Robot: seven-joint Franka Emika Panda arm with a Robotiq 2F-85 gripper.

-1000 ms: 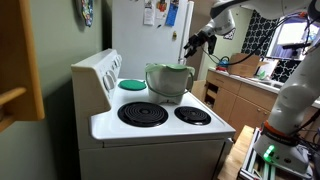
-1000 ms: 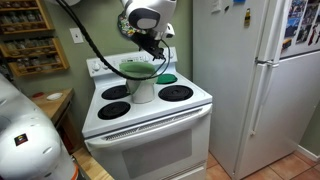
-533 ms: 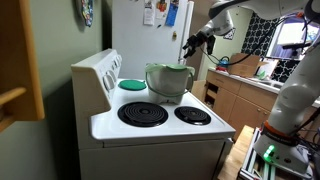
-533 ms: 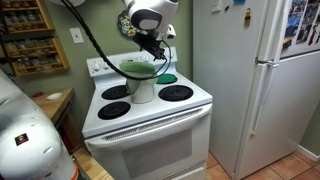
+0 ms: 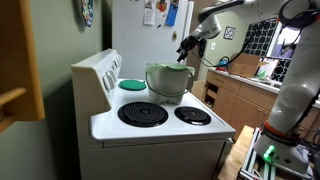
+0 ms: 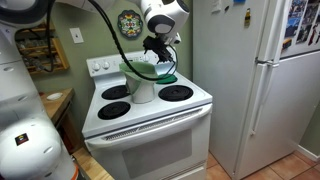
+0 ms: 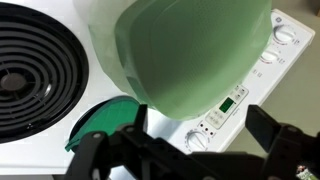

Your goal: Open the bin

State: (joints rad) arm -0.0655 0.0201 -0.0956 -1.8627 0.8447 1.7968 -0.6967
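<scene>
White fridge [image 6: 250,90] stands just beside the white stove [image 6: 150,150] in an exterior view. Arm [image 5: 228,10] comes in high from the frame's upper edge, white links bent over, wrist angled down twd the back of the cooktop. The bin [image 5: 166,84] sits on the stovetop twd the back, behind the two front coil burners [image 5: 143,113] and next to the flat green disc [image 5: 132,85]. Pale body, green rim. Its lid [image 7: 190,50] fills the top of the wrist view, dome side facing the cam. It looks to be down on the tub, tho the ext. views are too small to confirm. Gripper [image 5: 186,46] hangs above the bin, a bit off to one side, apart from the lid, no contact. Jaws spread wide w/ nothing btw them. Dark fingers [image 7: 95,152] show low in the wrist view, over the stove's control panel [image 7: 235,100].
</scene>
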